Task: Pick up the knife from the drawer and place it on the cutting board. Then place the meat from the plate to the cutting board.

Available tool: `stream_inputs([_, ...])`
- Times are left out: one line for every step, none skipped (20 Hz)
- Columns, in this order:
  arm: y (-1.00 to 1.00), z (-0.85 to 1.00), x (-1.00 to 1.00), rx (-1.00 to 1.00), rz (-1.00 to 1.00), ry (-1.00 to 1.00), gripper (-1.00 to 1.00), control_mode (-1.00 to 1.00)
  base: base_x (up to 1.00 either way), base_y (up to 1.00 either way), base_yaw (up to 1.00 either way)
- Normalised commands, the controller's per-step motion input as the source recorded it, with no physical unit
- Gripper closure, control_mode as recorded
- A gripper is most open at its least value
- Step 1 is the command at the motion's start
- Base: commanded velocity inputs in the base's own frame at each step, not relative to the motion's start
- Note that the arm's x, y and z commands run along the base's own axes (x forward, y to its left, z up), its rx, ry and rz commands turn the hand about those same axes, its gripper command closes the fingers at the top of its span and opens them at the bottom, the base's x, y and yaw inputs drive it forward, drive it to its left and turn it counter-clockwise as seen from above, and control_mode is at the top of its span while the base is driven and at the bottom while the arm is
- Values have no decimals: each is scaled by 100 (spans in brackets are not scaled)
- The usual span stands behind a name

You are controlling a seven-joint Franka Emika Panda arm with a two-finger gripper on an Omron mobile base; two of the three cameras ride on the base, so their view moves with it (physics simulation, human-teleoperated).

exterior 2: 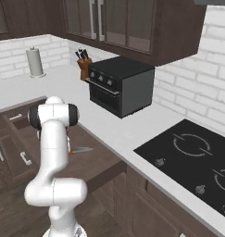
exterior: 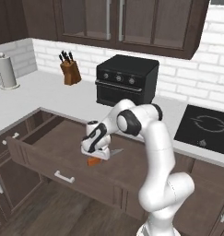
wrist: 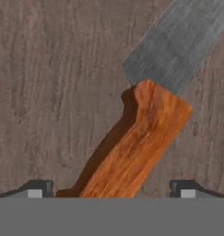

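**Hand low over knife handle in open drawer, tips either side**

The hand (wrist: 111,189) sits low in the drawer (exterior: 49,163), pointing down at the floor of it. In the hand view the two fingertips (wrist: 37,188) stand well apart, one on each side of the orange handle, with clear gaps to the wood on both sides: spread, nothing gripped yet.

The knife (wrist: 152,120) lies flat on the drawer bottom directly below the hand. Its long axis runs diagonally across the hand view, handle end toward the lower left between the tips, blade going up to the right. So the handle is not square to the closing line of the tips; it crosses at a slant. Judgement: closing would still catch the handle, but a small wrist roll would seat it better.

Looks: orange wood-grain handle with a notched shoulder, short flat grey blade, dull sheen. In the left base view the orange handle (exterior: 92,161) pokes out just under the hand, with the grey blade tip beside it; the right base view shows the blade (exterior 2: 81,149) past the arm.

The drawer is pulled well out under the kitchen counter (exterior: 49,94).
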Motion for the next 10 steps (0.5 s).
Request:
stream_inputs([0, -36, 21, 0, -3, 7, -100, -100, 0, 0, 0])
stream_inputs([0, -39, 21, 0, -2, 7, -100, -100, 0, 0, 0])
stream_inputs([0, -41, 21, 0, -1, 5, -100, -100, 0, 0, 0])
stream_inputs([0, -44, 19, 0, 0, 4, -100, -100, 0, 0, 0])
stream_inputs([0, -46, 20, 0, 0, 5, -100, -100, 0, 0, 0])
stream_inputs([0, -49, 23, 0, 0, 4, -100, -100, 0, 0, 0])
stream_inputs([0, -51, 24, 0, 0, 5, -100, -100, 0, 0, 0])
stream_inputs([0, -51, 22, 0, 0, 5, -100, -100, 0, 0, 0])
stream_inputs([0, -49, 18, 0, 0, 4, -100, -100, 0, 0, 0])
stream_inputs([0, -48, 8, 0, 0, 4, -100, -100, 0, 0, 0])
